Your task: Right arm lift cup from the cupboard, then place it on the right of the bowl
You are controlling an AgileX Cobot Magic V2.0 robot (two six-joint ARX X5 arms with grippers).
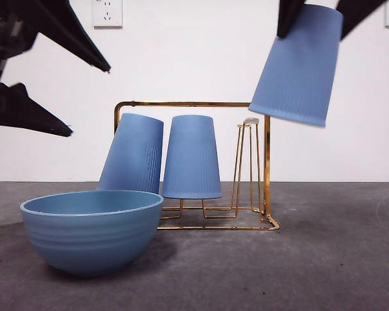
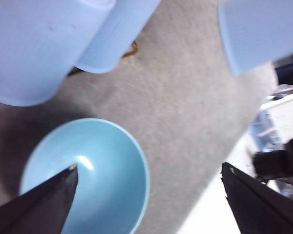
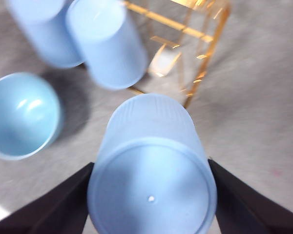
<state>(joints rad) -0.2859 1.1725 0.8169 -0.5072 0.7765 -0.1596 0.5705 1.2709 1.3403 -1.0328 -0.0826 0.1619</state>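
My right gripper (image 1: 314, 23) is shut on a ribbed blue cup (image 1: 298, 65), held upside down and tilted, high in the air above the right end of the gold wire cupboard (image 1: 266, 162). In the right wrist view the cup (image 3: 151, 170) fills the space between the jaws of the right gripper (image 3: 149, 168), with the cupboard (image 3: 205, 53) beyond. The light-blue bowl (image 1: 91, 233) sits at front left, left of the cupboard. My left gripper (image 1: 91, 100) hangs open above the bowl (image 2: 102, 161), holding nothing.
Two more blue cups (image 1: 133, 155) (image 1: 192, 157) stand upside down on the cupboard's left and middle pegs; the left one leans. The right peg (image 1: 246, 165) is bare. Grey table surface (image 1: 337, 259) lies right of the bowl and in front of the cupboard.
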